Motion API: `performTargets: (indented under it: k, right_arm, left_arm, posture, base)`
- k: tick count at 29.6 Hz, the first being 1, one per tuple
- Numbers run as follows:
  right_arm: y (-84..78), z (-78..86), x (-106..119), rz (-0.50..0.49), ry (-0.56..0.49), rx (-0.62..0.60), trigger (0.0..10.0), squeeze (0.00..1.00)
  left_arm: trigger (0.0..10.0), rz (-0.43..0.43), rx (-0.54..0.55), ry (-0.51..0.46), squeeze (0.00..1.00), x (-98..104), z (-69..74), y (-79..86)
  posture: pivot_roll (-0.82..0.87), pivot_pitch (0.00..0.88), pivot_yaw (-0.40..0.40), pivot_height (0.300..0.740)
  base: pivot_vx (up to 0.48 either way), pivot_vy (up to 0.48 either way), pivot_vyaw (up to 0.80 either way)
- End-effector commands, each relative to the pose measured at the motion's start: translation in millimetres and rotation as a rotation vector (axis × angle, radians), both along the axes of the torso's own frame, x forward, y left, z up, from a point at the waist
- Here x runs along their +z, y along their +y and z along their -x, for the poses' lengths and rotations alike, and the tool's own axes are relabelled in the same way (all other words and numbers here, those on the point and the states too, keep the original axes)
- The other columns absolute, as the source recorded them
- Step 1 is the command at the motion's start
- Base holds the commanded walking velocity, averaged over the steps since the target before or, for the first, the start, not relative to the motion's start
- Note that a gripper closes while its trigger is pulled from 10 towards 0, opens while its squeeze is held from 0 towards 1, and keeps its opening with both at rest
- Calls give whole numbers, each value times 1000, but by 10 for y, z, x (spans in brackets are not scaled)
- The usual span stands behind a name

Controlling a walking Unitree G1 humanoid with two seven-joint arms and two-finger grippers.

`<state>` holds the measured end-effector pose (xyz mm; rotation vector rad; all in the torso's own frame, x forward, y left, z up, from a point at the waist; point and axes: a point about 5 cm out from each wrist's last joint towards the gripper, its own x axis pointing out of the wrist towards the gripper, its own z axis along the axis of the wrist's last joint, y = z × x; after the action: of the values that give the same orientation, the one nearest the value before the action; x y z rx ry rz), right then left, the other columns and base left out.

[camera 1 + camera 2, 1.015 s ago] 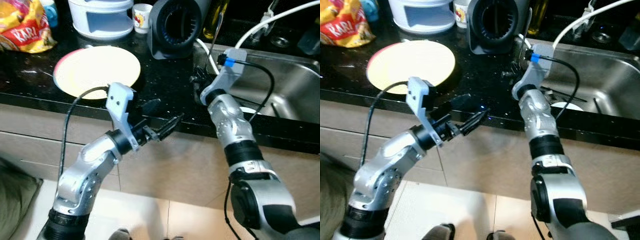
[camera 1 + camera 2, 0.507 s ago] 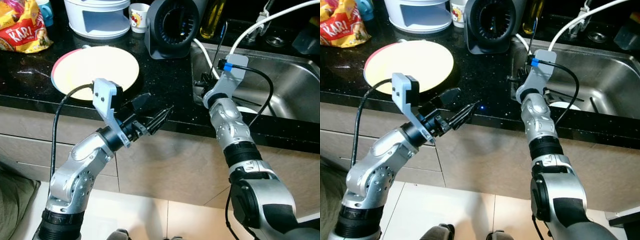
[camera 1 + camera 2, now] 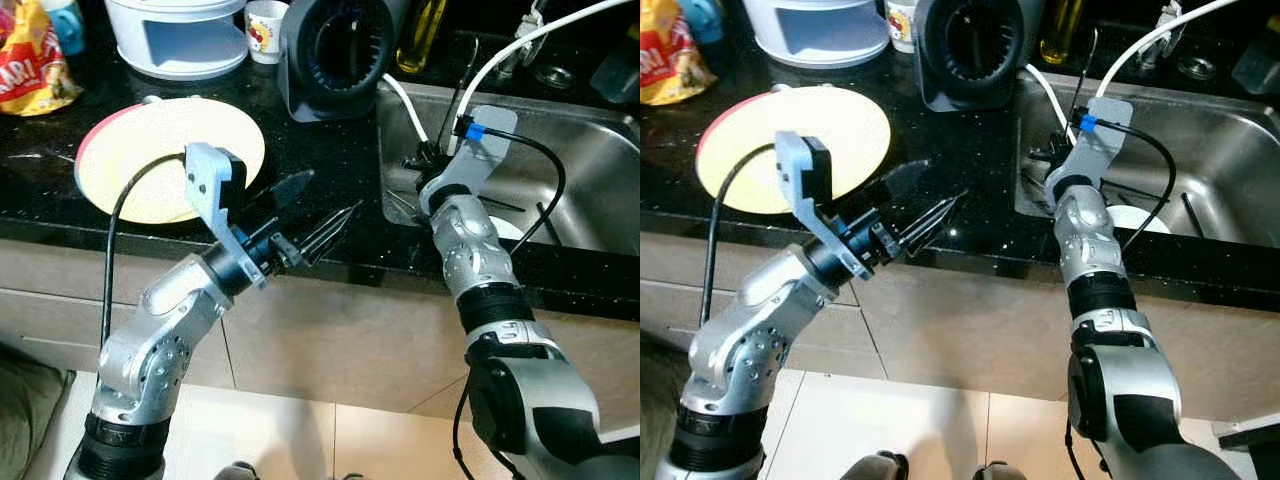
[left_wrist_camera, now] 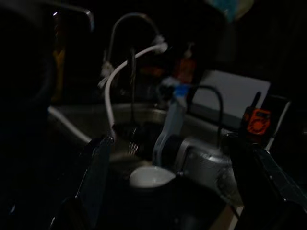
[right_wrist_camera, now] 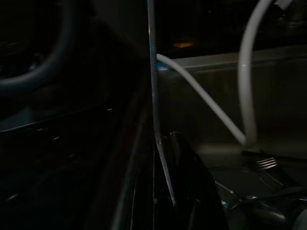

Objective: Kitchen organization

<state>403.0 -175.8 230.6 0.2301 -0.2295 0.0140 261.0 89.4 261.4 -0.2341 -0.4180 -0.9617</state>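
Left pincer: fingers parted, empty, above the table's front edge, pointing toward the sink.
Right pincer: at the sink's near-left corner, above the basin; cannot tell whether its fingers were parted or closed.
Task's things: white bowl on the sink floor beside the right arm; fork lay nearby in the basin.
Plate: pale yellow over a red rim, near the table's front-left edge.
Handling (judgement): bowl looked ceramic, stiff, breakable, perhaps wet and slippery; best pinched across the rim. Fork thin, flat; take the handle.
Writing: snack bag at the back-left corner, partial letters "ARI".
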Motion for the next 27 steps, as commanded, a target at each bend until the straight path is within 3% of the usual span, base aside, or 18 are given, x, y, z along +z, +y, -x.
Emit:
performTargets:
  k: [1, 21, 27]
  right_arm:
    - [-88, 19, 8, -9, -20, -21, 10000, 0]
    - [-111, 35, 49, -31, -53, -16, 10000, 0]
    - [-67, 59, 141, -94, -116, 49, 10000, 0]
  left_arm:
    - [10000, 2, -41, -20, 0, 51, 61, -51]
    - [10000, 4, -58, -56, 0, 131, 96, -58]
    - [10000, 0, -57, -56, 0, 130, 95, -64]
  posture:
    - [194, 108, -94, 740]
    - [192, 106, -94, 740]
    - [189, 109, -91, 740]
  base:
    - [296, 0, 0]
    - [354, 0, 0]
    - [461, 0, 0]
